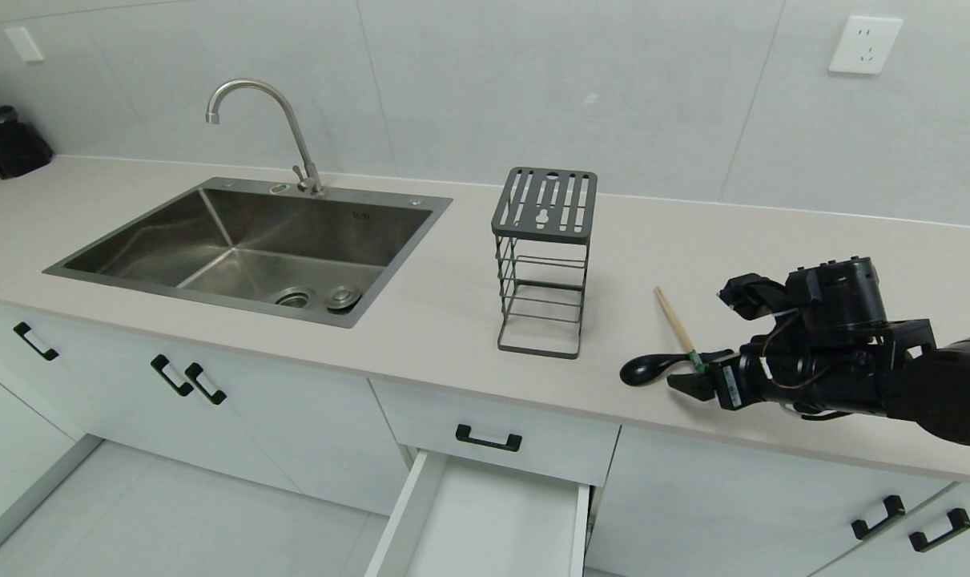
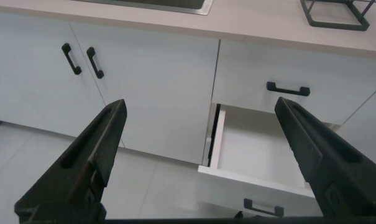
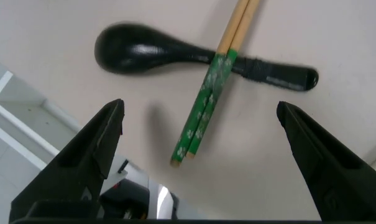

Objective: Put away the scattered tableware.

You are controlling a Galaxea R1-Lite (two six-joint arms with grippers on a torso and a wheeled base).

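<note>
On counter (image 1: 452, 320) near front edge: spoon (image 3: 156, 53) under crossed chopsticks (image 3: 212, 93). Wide open, empty: right fingers (image 3: 94, 155) above them, left fingers (image 2: 94, 149) near drawer (image 2: 256, 149). Probably light, stiff, slick; grip chopsticks mid-shaft.

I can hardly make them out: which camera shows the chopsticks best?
The right wrist view: the chopsticks lie close up, crossing over the black spoon. The head view shows them small, by the right gripper. The left wrist view faces the drawer.

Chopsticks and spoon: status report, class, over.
Right pincer open, over the chopsticks. Left pincer open, facing the open drawer. Chopsticks cross the handle of the black spoon, on the counter. Rack stands clear.
</note>
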